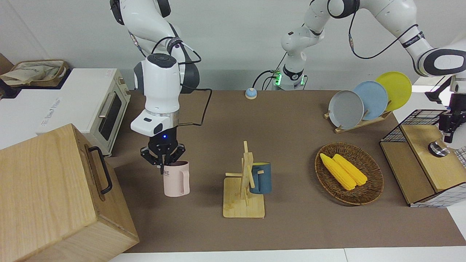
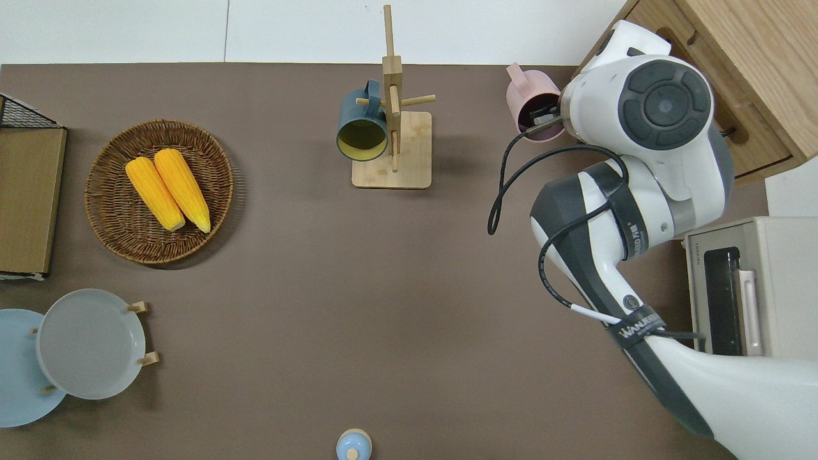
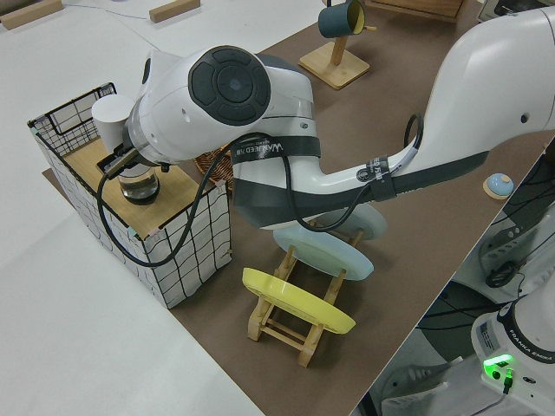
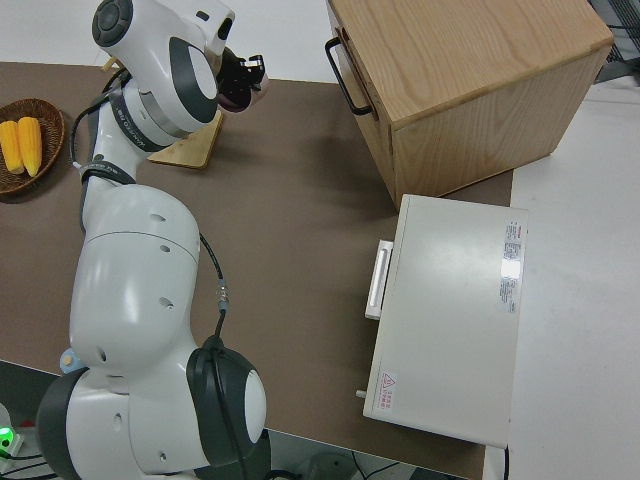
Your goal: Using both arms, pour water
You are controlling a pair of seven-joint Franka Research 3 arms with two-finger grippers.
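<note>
My right gripper [image 1: 162, 163] is shut on the rim of a pink mug [image 1: 177, 181] and holds it upright over the table between the wooden mug rack [image 1: 243, 208] and the wooden box. The mug also shows in the overhead view [image 2: 521, 94], with the gripper [image 2: 540, 119] reaching into its mouth. A dark blue mug [image 1: 260, 178] hangs on the rack. My left gripper [image 1: 450, 128] is over the wooden shelf of the wire basket, closed on a small glass vessel with a metal top [image 1: 438, 148], also in the left side view [image 3: 139, 184].
A large wooden box with a black handle [image 1: 54, 193] and a white toaster oven [image 1: 98, 105] stand at the right arm's end. A wicker basket with two corn cobs [image 1: 373, 189], a plate rack [image 1: 364, 100], the wire basket [image 1: 418, 120] and a small blue bell [image 1: 250, 93] are also there.
</note>
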